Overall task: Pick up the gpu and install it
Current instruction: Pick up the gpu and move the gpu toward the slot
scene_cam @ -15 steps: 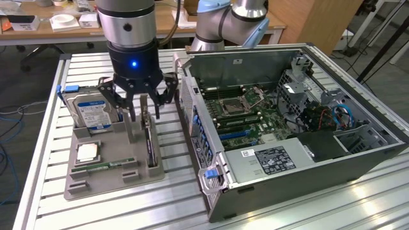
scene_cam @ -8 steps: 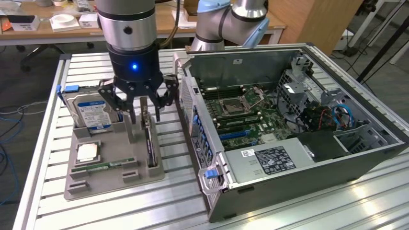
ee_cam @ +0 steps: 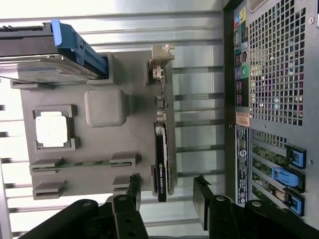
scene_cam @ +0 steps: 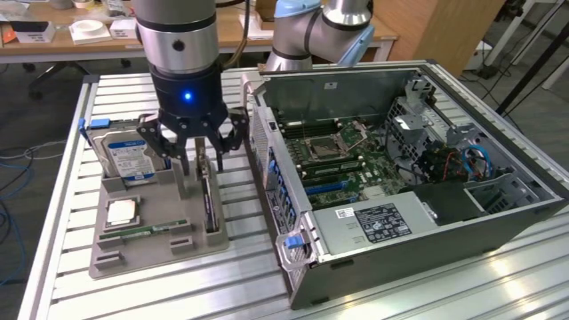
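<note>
- We see a slotted metal desk with a grey tray beside an open PC case.
- gpu stands on edge in the tray.
- Fingers wide open, either side of gpu, holding nothing.
- Wooden table behind.

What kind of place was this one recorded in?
Probably a robotics lab or workshop: a robot arm over a slatted aluminium table, an open computer case beside a grey parts tray, and cluttered desks behind.
</note>
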Controlling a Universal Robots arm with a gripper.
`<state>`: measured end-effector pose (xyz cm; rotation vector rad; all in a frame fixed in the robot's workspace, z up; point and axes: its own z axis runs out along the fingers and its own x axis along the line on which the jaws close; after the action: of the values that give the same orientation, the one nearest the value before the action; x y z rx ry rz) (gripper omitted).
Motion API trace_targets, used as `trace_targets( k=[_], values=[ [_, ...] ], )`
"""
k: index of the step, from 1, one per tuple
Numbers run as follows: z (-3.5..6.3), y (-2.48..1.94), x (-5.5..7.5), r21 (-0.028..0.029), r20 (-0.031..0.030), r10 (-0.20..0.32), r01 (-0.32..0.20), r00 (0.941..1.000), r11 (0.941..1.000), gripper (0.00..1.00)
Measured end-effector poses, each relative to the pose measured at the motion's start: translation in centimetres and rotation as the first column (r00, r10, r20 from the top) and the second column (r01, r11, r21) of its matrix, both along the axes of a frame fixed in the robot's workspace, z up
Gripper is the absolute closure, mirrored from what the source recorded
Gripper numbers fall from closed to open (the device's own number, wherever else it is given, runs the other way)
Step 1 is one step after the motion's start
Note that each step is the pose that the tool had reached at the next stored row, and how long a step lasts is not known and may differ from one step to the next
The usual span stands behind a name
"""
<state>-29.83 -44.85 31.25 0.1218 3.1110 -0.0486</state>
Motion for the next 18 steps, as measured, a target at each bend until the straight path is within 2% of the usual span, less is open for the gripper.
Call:
trace_targets(
  k=[10,18],
  values=[
    [-0.31,-0.30,0.00,-0.0118,-0.0001,0.000,0.000,1.0000,0.9999,0.45],
    [-0.63,-0.45,0.00,-0.0180,0.0000,0.000,0.000,1.0000,0.9998,0.45]
  ],
)
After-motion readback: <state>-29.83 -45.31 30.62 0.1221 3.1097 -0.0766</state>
